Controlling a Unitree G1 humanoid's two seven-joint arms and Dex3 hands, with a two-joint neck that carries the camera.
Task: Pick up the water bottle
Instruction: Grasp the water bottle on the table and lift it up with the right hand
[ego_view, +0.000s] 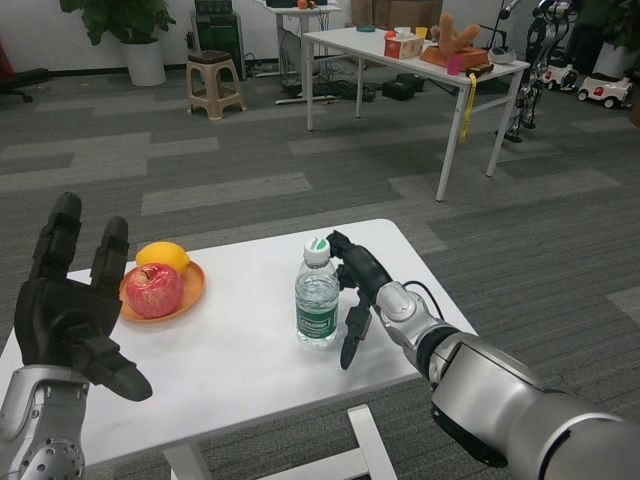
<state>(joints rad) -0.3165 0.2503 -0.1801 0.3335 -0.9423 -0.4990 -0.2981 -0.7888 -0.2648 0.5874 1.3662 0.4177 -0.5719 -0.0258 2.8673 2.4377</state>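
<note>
So there's 1 water bottle (317, 296) standing upright near the middle of the desk (240, 350), a bit toward the right edge, cap still on. The right hand (356, 295) sits just beside it on the right, fingers spread and not wrapped around anything yet — looks lined up for a side grab, since a tall bottle is easiest to take around its body. The left hand (68, 305) is raised over the left edge, wide open, empty, probably just staying clear. By the left edge there's 1 orange plate (190, 292) holding 1 apple (153, 290) and 1 lemon (163, 256) — well apart from the bottle.
</note>
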